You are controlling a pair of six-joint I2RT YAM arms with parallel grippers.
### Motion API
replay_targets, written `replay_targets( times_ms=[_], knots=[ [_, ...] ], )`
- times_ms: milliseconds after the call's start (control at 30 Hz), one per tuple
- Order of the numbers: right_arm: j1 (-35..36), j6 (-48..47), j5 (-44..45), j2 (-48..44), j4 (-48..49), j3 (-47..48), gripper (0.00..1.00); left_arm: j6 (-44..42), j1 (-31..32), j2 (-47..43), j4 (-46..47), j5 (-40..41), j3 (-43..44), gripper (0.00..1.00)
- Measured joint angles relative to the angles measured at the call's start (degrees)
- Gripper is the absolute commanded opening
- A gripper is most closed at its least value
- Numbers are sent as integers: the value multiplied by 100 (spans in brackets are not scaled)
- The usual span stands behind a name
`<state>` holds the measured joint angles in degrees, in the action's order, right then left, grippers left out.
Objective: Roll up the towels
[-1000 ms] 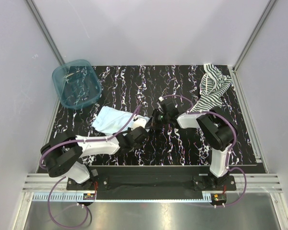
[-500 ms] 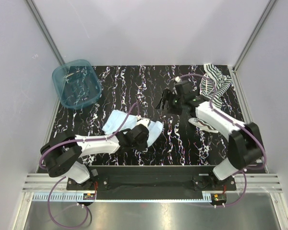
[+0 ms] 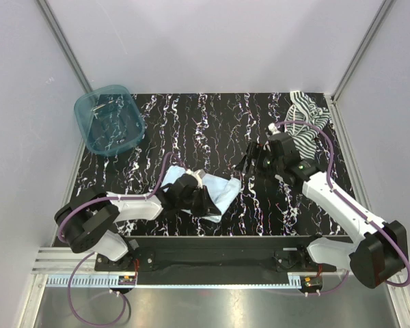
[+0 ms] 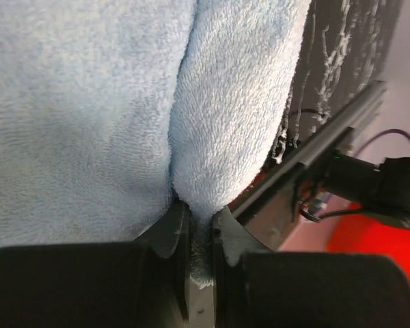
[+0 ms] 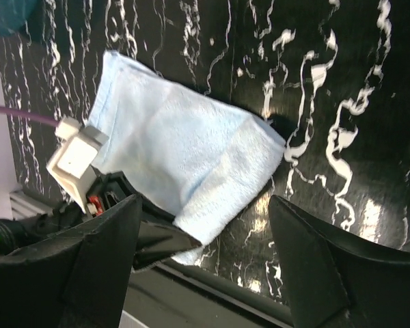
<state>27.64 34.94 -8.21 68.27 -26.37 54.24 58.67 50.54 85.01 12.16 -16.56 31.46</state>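
The pale blue towel point(image 3: 227, 189) lies partly folded on the black marbled table point(image 3: 191, 130) near the front edge. My left gripper point(image 3: 206, 203) is shut on a pinched fold at its near edge; in the left wrist view the towel point(image 4: 109, 102) fills the left and middle of the frame and the gripper point(image 4: 199, 213) clamps the fold. My right gripper point(image 3: 249, 161) hovers open just right of the towel, holding nothing. Its wrist view looks down on the blue towel point(image 5: 184, 147) between its spread gripper point(image 5: 203, 205). The striped towel point(image 3: 306, 113) lies crumpled at the back right, partly behind my right arm.
A teal plastic basin point(image 3: 109, 119) with small items inside stands at the back left corner. The table's front rail point(image 3: 212, 242) runs just below the blue towel. White walls enclose the table on three sides.
My right gripper has opened, let go of the blue towel and swung away to the right. My left gripper has dragged the blue towel rightward and nearer the front edge.
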Motion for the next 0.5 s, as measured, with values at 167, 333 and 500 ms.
replay_targets(
  times_ms=[167,333,500],
  knots=[
    [0,367,-487,-107,452,-745,73,761,-262,0,898,-439,-581,0],
    [11,835,-1029,-22,1272,-1366,75,1698,-584,26,2124,-732,-1416,0],
    [188,1091,-1235,387,1856,-1532,79,2363,-765,387,2986,-992,-1659,0]
  ],
)
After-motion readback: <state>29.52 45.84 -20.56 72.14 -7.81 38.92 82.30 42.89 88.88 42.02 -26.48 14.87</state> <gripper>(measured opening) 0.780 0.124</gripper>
